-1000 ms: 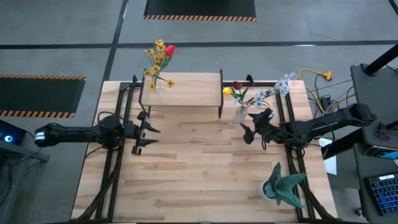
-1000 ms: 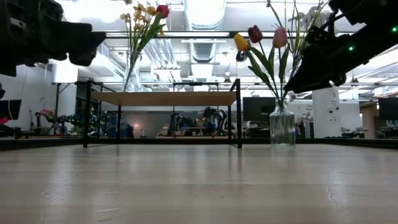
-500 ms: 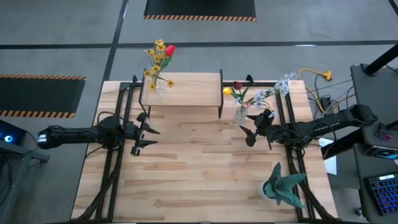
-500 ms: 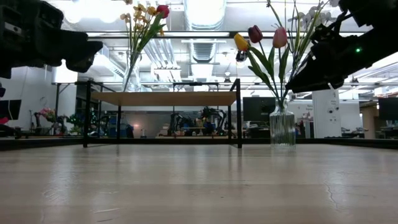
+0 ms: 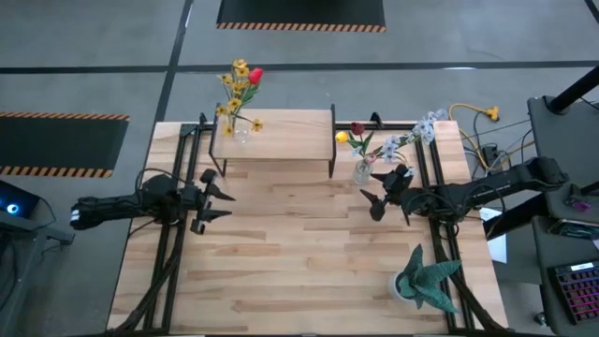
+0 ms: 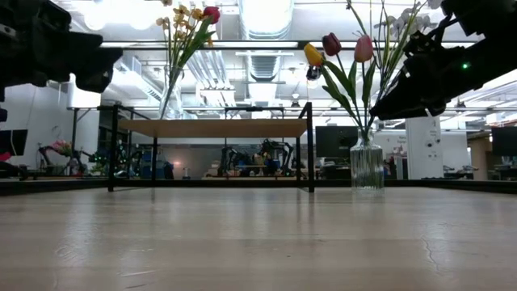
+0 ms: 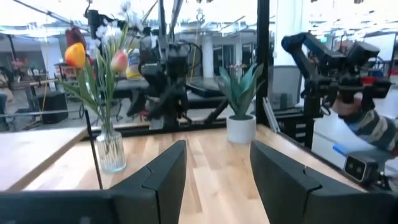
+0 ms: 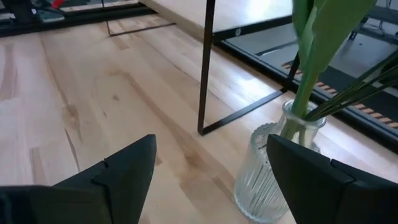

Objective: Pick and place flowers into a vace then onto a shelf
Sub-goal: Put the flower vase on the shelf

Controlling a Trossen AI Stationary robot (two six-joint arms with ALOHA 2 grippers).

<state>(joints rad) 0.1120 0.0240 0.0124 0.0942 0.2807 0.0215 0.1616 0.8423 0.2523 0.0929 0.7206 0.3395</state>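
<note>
The wooden surface point(image 5: 299, 262) is lying mostly bare across its middle and near side, leaving wide room between the two arms. The shelf point(image 5: 271, 131), a pale wooden top on thin black legs, is standing at the far edge. On its left end a small clear vase point(image 5: 241, 131) is holding yellow and red flowers point(image 5: 240, 89), their blossoms reaching out past the far edge.

Just beside the shelf's right legs, a ribbed glass vase point(image 5: 362, 171) is standing on the surface with more flowers point(image 5: 384, 142) in it: red, yellow, pink and white on green stems. The right gripper point(image 5: 382, 192) is hovering just beside this vase, jaws spread wide and holding nothing; in its wrist view the vase point(image 8: 270, 171) is showing between the dark fingers point(image 8: 124, 171), its stems cut off above.

The left gripper point(image 5: 208, 197) is hanging over the left side, well apart from the shelf, jaws parted and empty. A teal spiky potted plant point(image 5: 423, 281) is sitting near the right near corner.
</note>
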